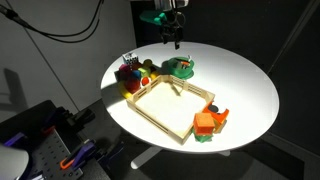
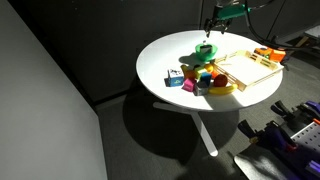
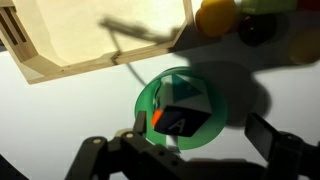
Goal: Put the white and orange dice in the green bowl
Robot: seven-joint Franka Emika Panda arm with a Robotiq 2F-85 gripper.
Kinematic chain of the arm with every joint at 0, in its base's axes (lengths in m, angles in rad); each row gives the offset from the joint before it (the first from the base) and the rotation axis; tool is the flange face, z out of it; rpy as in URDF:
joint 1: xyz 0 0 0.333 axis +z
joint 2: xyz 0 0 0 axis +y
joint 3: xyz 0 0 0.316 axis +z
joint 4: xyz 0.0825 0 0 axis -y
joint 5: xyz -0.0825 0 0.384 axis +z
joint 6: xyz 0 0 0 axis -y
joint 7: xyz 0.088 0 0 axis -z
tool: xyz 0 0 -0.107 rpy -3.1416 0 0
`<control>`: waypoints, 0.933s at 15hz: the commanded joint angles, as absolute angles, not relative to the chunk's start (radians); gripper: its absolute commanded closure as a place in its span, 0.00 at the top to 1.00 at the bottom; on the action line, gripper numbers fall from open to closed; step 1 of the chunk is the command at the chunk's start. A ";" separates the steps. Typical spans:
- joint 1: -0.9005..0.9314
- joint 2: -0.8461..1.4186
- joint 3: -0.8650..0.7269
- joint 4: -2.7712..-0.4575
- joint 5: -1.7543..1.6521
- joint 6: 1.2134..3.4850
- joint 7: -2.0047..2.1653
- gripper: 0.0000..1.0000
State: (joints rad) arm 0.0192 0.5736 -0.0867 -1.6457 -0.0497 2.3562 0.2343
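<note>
Franka arm at a round white worktop (image 1: 250,90): the end effector (image 1: 174,42) is pictured hanging directly above the green bowl (image 1: 181,68), its fingers (image 3: 280,150) spread apart and nothing gripped between them. In the wrist view the white and orange dice is made out inside the bowl — a small shadowed cube with an orange face turned to one side. It lies a little off the bowl's centre and almost straight below the gap between the fingers. In both exterior views the cube is small but can be picked out. The wooden tray (image 1: 170,100) is set just beside the bowl, with a cluster of coloured toys (image 1: 130,75) near one corner and an orange blocky toy (image 1: 208,122) at the opposite one. The placing is judged done; only a straight lift upward — clear of the bowl's rim — would seem to be called for.
</note>
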 commanded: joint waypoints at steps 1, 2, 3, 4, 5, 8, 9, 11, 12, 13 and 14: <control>0.014 0.560 -0.075 -1.634 -0.030 2.332 0.228 1.00; 0.013 0.548 -0.070 -1.645 -0.027 2.335 0.221 1.00; 0.013 0.537 -0.066 -1.657 -0.026 2.340 0.215 1.00; 0.014 0.518 -0.062 -1.677 -0.027 2.347 0.207 1.00; 0.016 0.503 -0.060 -1.691 -0.030 2.350 0.206 1.00; 0.018 0.460 -0.053 -1.723 -0.031 2.325 0.198 1.00; 0.018 0.443 -0.052 -1.738 -0.034 2.323 0.195 1.00; 0.017 0.407 -0.049 -1.768 -0.034 2.283 0.185 1.00; 0.013 0.386 -0.045 -1.783 -0.030 2.250 0.172 1.00; 0.012 0.367 -0.044 -1.798 -0.032 2.228 0.163 1.00; 0.012 0.348 -0.045 -1.811 -0.035 2.198 0.156 1.00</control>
State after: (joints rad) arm 0.0234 0.4313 -0.0546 -1.7428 -0.0479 2.2641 0.1992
